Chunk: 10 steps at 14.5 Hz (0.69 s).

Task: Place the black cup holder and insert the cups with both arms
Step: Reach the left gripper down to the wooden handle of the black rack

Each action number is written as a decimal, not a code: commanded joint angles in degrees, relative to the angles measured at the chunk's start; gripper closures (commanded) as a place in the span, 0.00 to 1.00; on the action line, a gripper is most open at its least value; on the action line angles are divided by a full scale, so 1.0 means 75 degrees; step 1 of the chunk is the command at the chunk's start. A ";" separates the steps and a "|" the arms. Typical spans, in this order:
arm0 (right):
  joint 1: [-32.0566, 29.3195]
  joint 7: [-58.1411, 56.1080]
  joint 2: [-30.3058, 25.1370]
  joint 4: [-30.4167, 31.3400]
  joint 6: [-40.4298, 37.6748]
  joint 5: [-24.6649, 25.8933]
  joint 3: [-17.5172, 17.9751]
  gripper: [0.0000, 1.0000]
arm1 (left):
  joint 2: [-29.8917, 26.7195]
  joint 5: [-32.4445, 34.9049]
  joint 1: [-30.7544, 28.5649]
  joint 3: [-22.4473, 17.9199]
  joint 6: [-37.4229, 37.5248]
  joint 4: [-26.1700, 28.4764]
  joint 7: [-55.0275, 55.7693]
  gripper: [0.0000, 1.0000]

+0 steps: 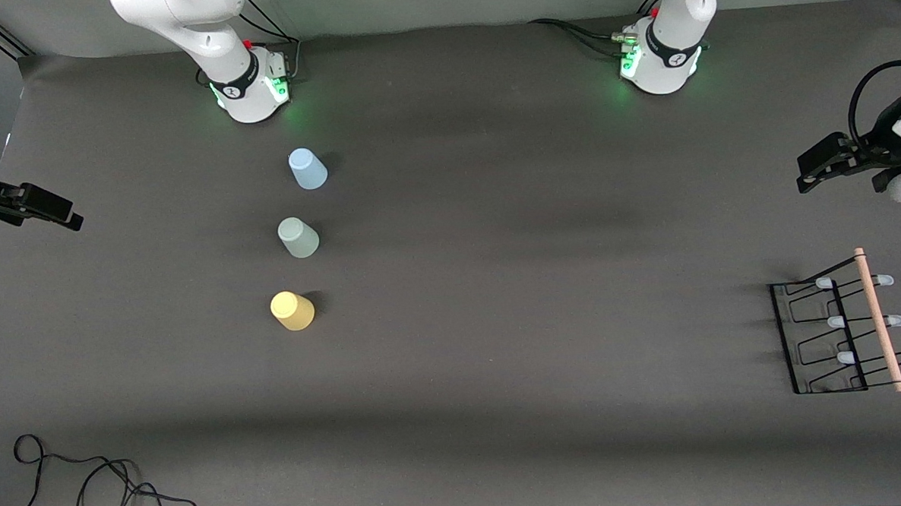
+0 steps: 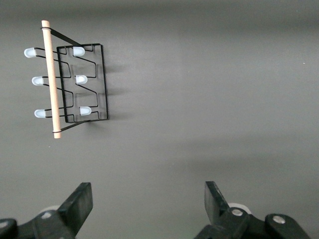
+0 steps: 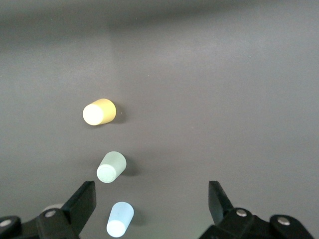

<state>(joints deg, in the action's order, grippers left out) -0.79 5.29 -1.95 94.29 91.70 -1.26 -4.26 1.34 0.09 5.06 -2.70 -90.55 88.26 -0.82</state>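
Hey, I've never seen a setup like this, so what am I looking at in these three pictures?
Two white robot arms stand at a dark table. One picture looks down from across the table; the other two come from cameras on each arm's wrist.

Three cups sit upside down in a row near the right arm's base: blue cup, grey-green cup, then yellow cup nearest the front camera. A black cup holder with a wooden handle lies toward the left arm's end.

The left claw hangs open above the table, the holder in its view; the right claw, also open, hangs near the cups. Nothing is held.
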 commanded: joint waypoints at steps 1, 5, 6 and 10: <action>0.0058 -0.0014 0.0202 -0.0314 -0.0121 -0.0079 0.0006 0.00 | -0.0027 0.0046 0.0041 -0.0039 -0.0090 0.0079 0.0086 0.00; 0.0035 -0.0025 0.0201 -0.0314 -0.0145 -0.0078 0.0006 0.00 | 0.0020 0.0046 0.0006 -0.0050 -0.0114 0.0149 0.0075 0.00; 0.0035 -0.0025 0.0201 -0.0314 -0.0145 -0.0078 0.0006 0.00 | 0.0032 0.0046 -0.0145 -0.0039 -0.0184 0.0231 0.0051 0.00; 0.0059 -0.0084 0.0202 -0.0314 -0.0145 0.0062 0.0017 0.00 | 0.0229 0.0116 -0.0496 -0.0050 -0.0699 0.0548 -0.0042 0.00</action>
<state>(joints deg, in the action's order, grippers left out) -0.59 5.28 -1.11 93.57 91.56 -1.19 -4.11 2.36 0.28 3.08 -3.00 -94.03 91.34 -0.84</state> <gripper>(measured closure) 0.000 0.000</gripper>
